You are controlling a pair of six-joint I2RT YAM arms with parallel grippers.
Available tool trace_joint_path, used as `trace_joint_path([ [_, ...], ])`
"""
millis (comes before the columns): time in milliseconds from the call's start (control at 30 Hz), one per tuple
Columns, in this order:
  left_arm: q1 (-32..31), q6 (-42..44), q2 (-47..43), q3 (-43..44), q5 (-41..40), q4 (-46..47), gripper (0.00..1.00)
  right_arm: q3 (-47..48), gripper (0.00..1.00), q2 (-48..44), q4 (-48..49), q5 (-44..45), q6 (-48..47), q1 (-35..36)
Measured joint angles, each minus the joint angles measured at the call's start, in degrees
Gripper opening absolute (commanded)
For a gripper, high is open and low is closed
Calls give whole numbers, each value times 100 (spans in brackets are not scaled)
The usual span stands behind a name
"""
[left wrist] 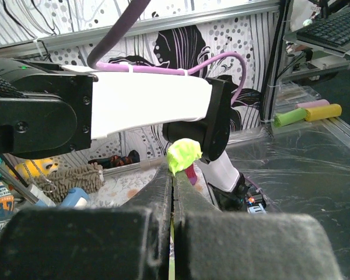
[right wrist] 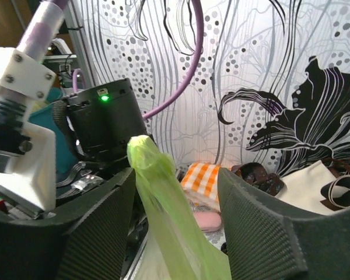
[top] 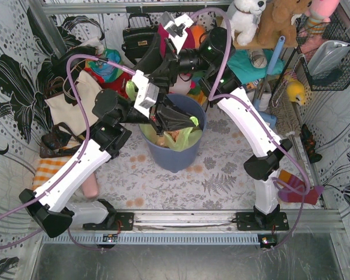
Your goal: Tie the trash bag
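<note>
The light-green trash bag (top: 185, 137) sits in the blue-grey bin (top: 176, 156), with orange-tan paper showing through its film. My left gripper (top: 186, 121) reaches over the bin's rim and is shut on a bunched corner of the bag (left wrist: 184, 156). Green film runs between the closed fingers (left wrist: 157, 192). My right gripper (top: 141, 74) hangs above the bin's far-left rim. Its jaws are open around another twisted strand of the bag (right wrist: 157, 192). The strand stands up between the fingers (right wrist: 254, 216), close to the left one, with its tip (right wrist: 141, 146) above them.
A cream tote (top: 70, 105) and a black handbag (top: 137, 35) lie at the back left. An orange checked cloth (top: 46, 172) lies at the left. Plush toys (top: 268, 17) and a wire basket (top: 329, 55) are at the back right. A striped sock (top: 294, 189) lies at the right.
</note>
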Motion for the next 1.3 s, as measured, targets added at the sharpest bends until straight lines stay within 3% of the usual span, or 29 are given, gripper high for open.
trace_joint_path([
  [133, 0, 0, -13, 0, 142, 101, 0, 328, 67, 94, 94, -190, 205, -2],
  [367, -28, -48, -9, 4, 354, 234, 0, 793, 66, 614, 1290, -680, 1423, -7],
  [667, -26, -308, 101, 4, 498, 540, 0, 793, 37, 774, 2116, -874, 2234, -7],
  [800, -26, -398, 166, 4, 518, 649, 0, 787, 13, 772, 2321, -874, 2339, -7],
  [867, -26, -431, 188, 4, 518, 660, 0, 787, 7, 772, 2352, -872, 2367, -7],
  [1067, -26, -350, 216, 76, 433, 542, 0, 610, 0, 658, 2142, -778, 2135, -7],
  [1200, -26, 15, 208, 260, 57, 120, 0, 221, 0, 262, 1257, -413, 1311, -35],
  [1300, -26, 365, 140, 299, -385, -170, 0, -15, 0, -181, 223, 326, 479, -68],
])
